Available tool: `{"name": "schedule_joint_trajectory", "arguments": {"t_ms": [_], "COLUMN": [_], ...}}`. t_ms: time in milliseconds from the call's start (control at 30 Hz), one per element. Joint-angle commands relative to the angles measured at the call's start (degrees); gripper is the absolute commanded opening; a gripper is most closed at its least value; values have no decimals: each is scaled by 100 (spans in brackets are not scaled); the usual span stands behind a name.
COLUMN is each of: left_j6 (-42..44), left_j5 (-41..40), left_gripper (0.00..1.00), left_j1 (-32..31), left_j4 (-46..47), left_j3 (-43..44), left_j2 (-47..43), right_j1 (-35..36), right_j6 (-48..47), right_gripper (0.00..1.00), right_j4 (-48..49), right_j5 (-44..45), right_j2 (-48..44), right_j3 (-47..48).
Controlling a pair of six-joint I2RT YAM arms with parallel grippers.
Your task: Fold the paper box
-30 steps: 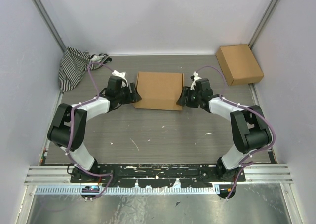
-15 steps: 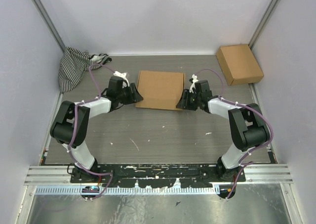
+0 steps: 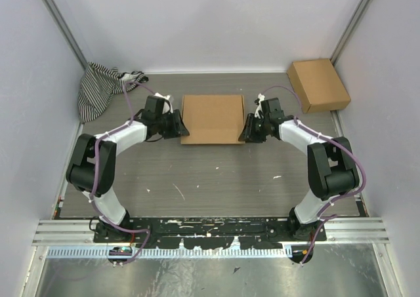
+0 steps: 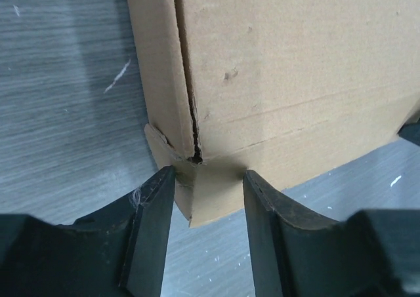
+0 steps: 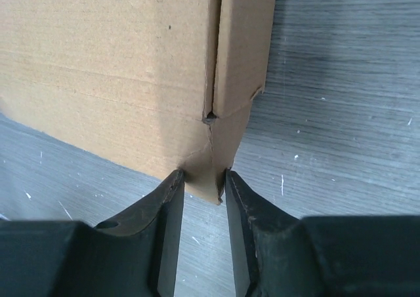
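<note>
The paper box (image 3: 212,117) lies folded into a shallow brown rectangle at the table's middle back. My left gripper (image 3: 182,128) is at its near left corner. In the left wrist view the torn corner of the paper box (image 4: 295,67) sits between the fingertips of the left gripper (image 4: 207,179), and cardboard touches both pads. My right gripper (image 3: 244,128) is at the near right corner. In the right wrist view the right gripper (image 5: 205,178) pinches the corner tip of the paper box (image 5: 111,67), both pads pressed on the cardboard.
A smaller ready-made brown box (image 3: 317,84) stands at the back right against the wall. A black-and-white striped cloth (image 3: 98,87) is bunched in the back left corner. Side walls close in the table on both sides.
Both grippers narrowed onto the box's near corners. The box turned slightly and now sits square to the table, a little farther back.
</note>
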Motion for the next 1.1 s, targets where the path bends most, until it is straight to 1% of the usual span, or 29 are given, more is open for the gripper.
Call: {"name": "schedule_joint_trajectory", "arguments": {"t_ms": [0,167,333,600,767,1067], "left_j6": [67,-103,-252,-429,-389,-241], "left_j5": [428,960,1397,1803,1718,1453], "left_gripper": [51,50,49,49,49,49], "left_j1": [-11,118,323,456,465,468], "left_j4": [-712,-891,-895,-707,-692,-770], "left_j3": [321,455,466,399,398,409], "left_j2": [-270,-363,-467,-416,-276,-17], "right_j1": [-72,-112,-127,-144,-149,-143], "right_j6": [-56,-95,-149,-272,-391,-514], "right_gripper": [36,36,36,37,38,38], "right_j4": [-384,-541,-729,-999,-1053,-906], "right_j5": [-336,-623,-662,-667,-616,-257], "right_j2": [-210,-266,-339,-351,-214,-57], "right_j3": [402,543,662,885,902,790]}}
